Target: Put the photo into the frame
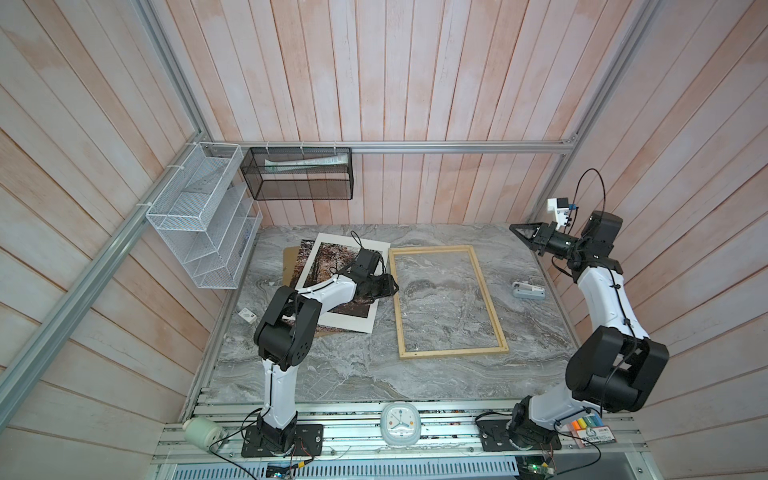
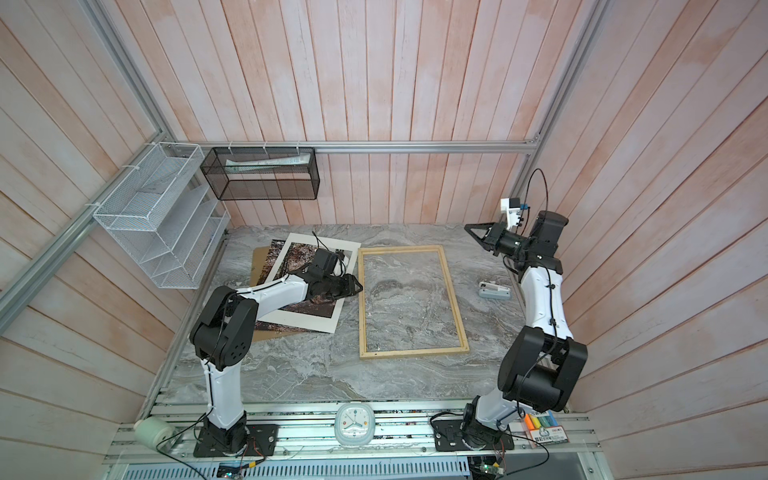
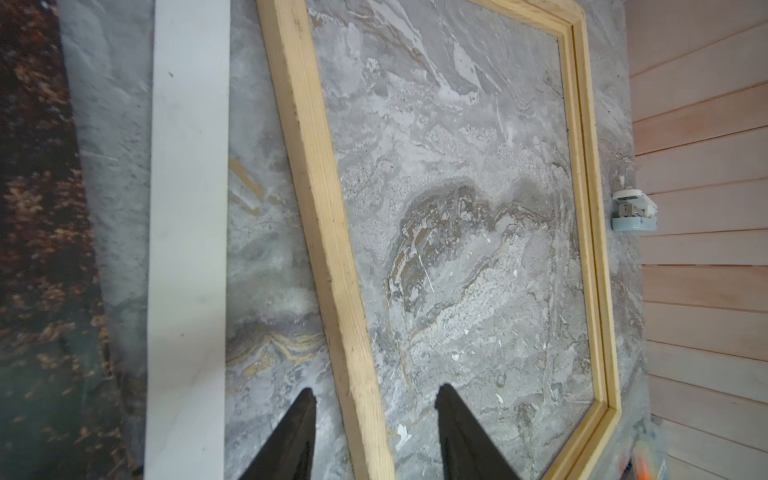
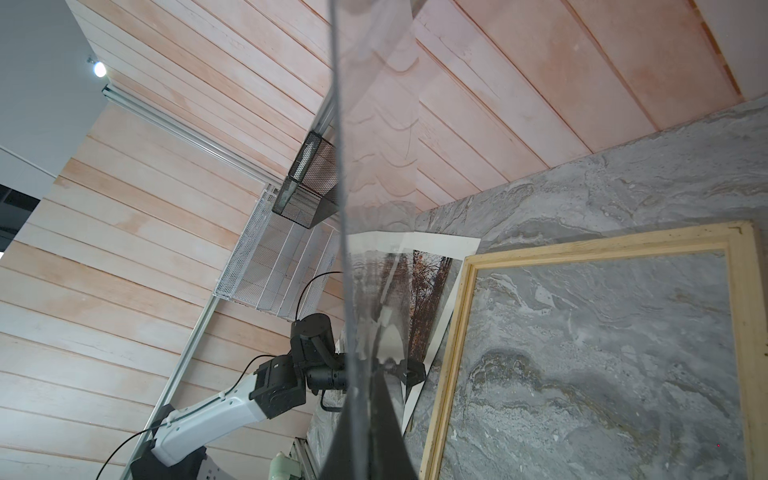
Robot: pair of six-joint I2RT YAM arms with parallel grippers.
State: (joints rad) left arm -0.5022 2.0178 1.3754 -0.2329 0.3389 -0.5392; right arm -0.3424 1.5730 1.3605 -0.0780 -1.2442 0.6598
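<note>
The frame (image 1: 449,352) (image 2: 413,352) of pale wood lies flat mid-table, with bare marble inside it. To its left the photo (image 1: 322,259) (image 4: 428,299), an autumn forest print, lies under a white mat (image 1: 345,322) (image 3: 187,208) on a brown board (image 1: 289,257). My left gripper (image 1: 390,286) (image 3: 377,392) is open low over the mat's right edge. Its fingers stand either side of the frame's left strip (image 3: 324,208) without closing on it. My right gripper (image 1: 519,230) (image 4: 372,374) is raised at the back right, shut on a thin clear sheet (image 4: 374,166).
A pale blue stapler-like thing (image 1: 528,291) lies right of the frame. A small white item (image 1: 248,316) sits by the table's left edge. A clock (image 1: 400,424) and markers (image 1: 586,424) are on the front rail. Wire baskets (image 1: 199,216) hang on the wall at the back left.
</note>
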